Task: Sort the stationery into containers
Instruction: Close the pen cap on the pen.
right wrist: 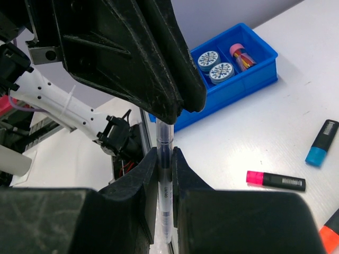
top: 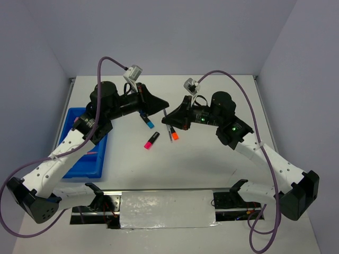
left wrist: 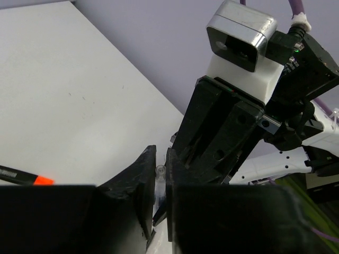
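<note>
Top view: blue tray (top: pixel 87 165) at the table's left edge, largely under my left arm, contents unreadable from here; blue highlighter (top: pixel 150 123), pink highlighter (top: pixel 151 141) and orange highlighter (top: pixel 174 134) loose on the white table, all well apart from the tray; my left gripper (top: pixel 163 106) and my right gripper (top: pixel 167 118) tip to tip above mid-table. Left wrist view: my left fingers drawn almost together with the clear end of a pen (left wrist: pixel 159 182) pinched between them; my right gripper's black body directly ahead, close against mine. Right wrist view: my right fingers clamped on the same pen, which stands upright and runs up into my left gripper's tips, so both hands grip it in the air over the table. Tray contents, same view: two patterned rolls (right wrist: pixel 214 64) side by side in one compartment; pink cylinder (right wrist: pixel 241 55) in the adjoining compartment; other compartments out of sight.
</note>
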Controlling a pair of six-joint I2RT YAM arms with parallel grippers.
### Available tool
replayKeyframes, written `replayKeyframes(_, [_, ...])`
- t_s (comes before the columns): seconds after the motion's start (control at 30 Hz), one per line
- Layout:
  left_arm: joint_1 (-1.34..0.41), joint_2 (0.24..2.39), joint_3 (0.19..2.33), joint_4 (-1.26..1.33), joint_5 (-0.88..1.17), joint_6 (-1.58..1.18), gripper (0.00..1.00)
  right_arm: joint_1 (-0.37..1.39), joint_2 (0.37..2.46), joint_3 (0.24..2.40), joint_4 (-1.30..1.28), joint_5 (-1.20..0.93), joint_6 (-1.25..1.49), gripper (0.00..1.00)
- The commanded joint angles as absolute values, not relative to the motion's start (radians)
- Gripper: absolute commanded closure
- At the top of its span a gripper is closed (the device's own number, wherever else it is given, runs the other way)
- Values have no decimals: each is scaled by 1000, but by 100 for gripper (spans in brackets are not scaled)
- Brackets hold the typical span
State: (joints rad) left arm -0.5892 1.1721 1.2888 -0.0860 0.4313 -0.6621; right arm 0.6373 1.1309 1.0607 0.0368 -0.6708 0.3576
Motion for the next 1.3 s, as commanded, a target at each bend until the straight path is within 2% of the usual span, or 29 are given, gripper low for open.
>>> replayKeyframes(0.0, [-580,1164,1302,-28,471,-672,85,643,1131,1108,54,-675,351,100])
replayKeyframes(0.07, [-578,1178,1318,-38,480,-669,100,643,1129,1115,60,-673,356,100])
replayKeyframes(0.23, [-580,1195,1289,-38,499,-680,100,634,1163,1204,66,-635,393,100])
replayKeyframes(0.4, [-592,1169,1195,-17,509,-707,100,597,1242,1386,114,-609,443,100])
replayKeyframes(0.67, [-733,1123,1049,55,453,-739,100,496,1397,1653,202,-638,535,100])
replayKeyframes(0.77, [-761,1095,973,98,457,-775,100,479,1436,1761,147,-634,505,100])
replayKeyframes(0.87, [-767,1085,936,129,477,-787,100,465,1436,1766,153,-649,509,100])
replayKeyframes(0.97, [-759,1069,994,8,417,-738,100,466,1411,1712,144,-693,485,100])
replayKeyframes(1.03, [-730,1065,1087,-122,332,-704,100,477,1366,1603,130,-761,468,100])
replayKeyframes(1.07, [-715,1066,1129,-164,301,-697,89,483,1339,1556,126,-762,460,100])
replayKeyframes(1.1, [-684,1068,1172,-211,220,-686,69,489,1313,1449,130,-761,459,100])
replayKeyframes(1.13, [-670,1072,1260,-289,181,-681,40,494,1261,1399,139,-761,472,100])
replayKeyframes(1.17, [-640,1074,1335,-316,132,-683,18,500,1241,1328,141,-752,480,100])
replayKeyframes(1.2, [-623,1075,1365,-325,132,-681,17,502,1223,1304,132,-752,480,100])
replayKeyframes(1.23, [-614,1075,1387,-307,143,-680,10,503,1192,1283,123,-735,485,100])
replayKeyframes(1.27, [-604,1074,1400,-284,162,-677,10,505,1178,1261,121,-733,489,100])
